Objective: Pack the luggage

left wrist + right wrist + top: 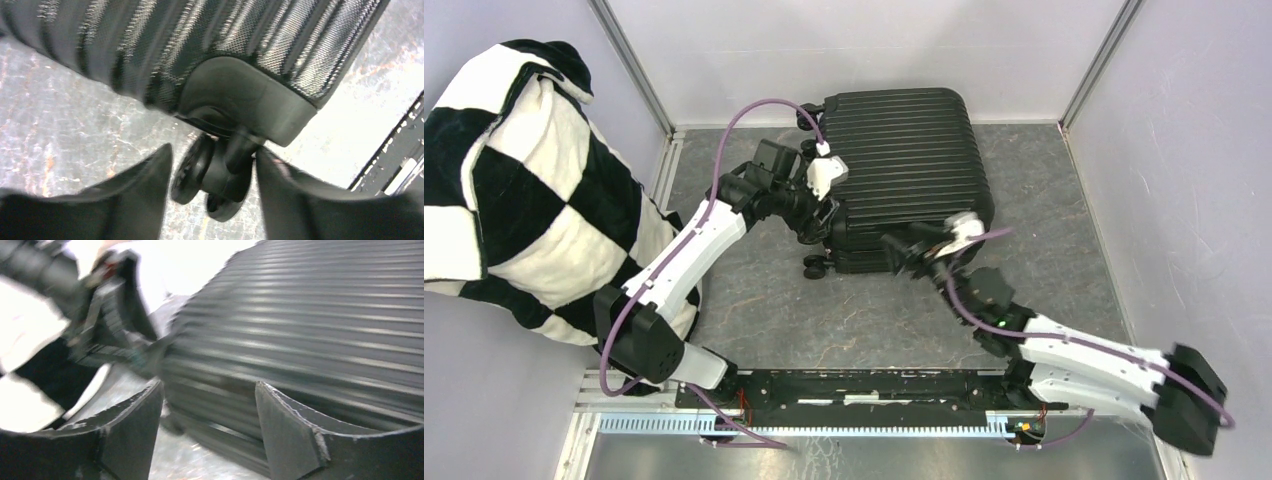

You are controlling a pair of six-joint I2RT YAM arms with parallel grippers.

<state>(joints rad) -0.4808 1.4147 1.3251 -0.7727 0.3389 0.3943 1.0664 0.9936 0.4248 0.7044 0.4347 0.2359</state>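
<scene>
The left pincer [212,150] is open around a caster wheel [192,167] at the near left corner of the black ribbed suitcase [904,150], which lies flat on the table. The right pincer [209,386] is spread and holds nothing, just beside the suitcase's near edge.

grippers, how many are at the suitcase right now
2. The left gripper is open around a caster at the luggage's corner; the right gripper, open, faces its ribbed shell. Neither is hidden.
</scene>
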